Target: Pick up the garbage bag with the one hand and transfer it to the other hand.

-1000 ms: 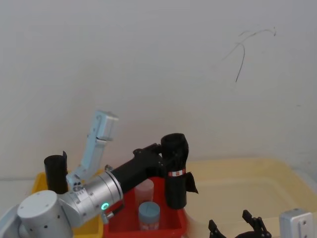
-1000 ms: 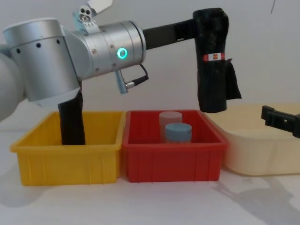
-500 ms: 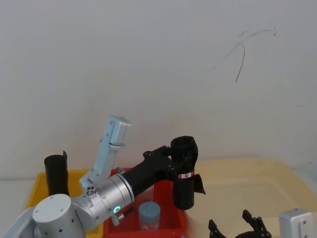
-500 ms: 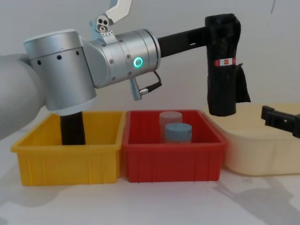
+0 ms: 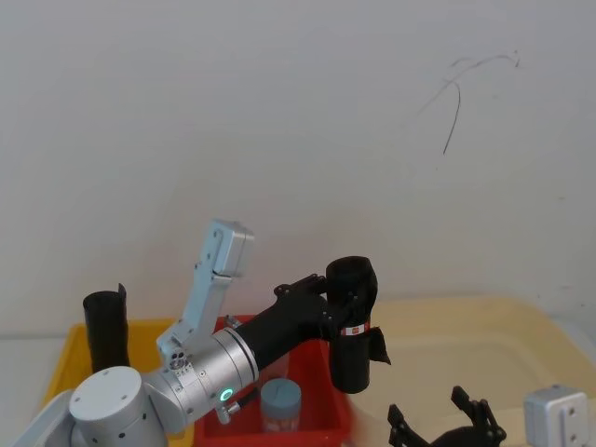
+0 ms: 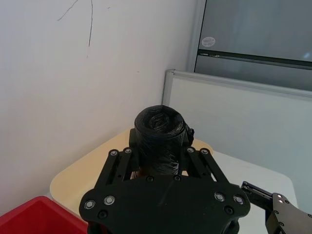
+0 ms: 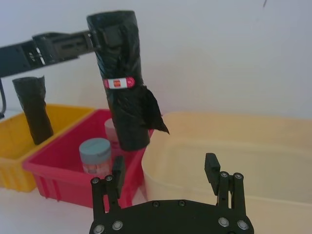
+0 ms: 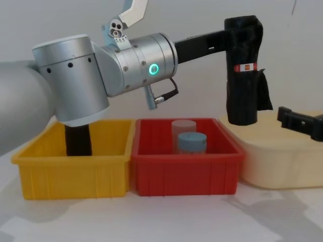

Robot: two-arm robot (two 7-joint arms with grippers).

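The garbage bag [image 8: 243, 70], a black roll with a red-and-white band and a loose flap, hangs upright in the air. It is over the seam between the red bin and the cream tub. My left gripper [image 8: 237, 35] is shut on its upper part, reaching in from the left; in the left wrist view the fingers [image 6: 117, 163] clamp both sides of the roll [image 6: 158, 131]. My right gripper [image 7: 165, 168] is open and low over the cream tub, to the right of the bag [image 7: 122, 83] and below its band, not touching it. It also appears in the head view [image 5: 445, 414].
A yellow bin [image 8: 70, 171] on the left holds a plain black roll [image 8: 78, 140]. The red bin [image 8: 184, 174] in the middle holds two capped jars [image 8: 191, 142]. A cream tub [image 8: 282, 161] stands on the right. A white wall rises close behind.
My left arm has carried the bag to the right, from over the red bin toward the cream tub. The right gripper has risen slightly toward the bag.
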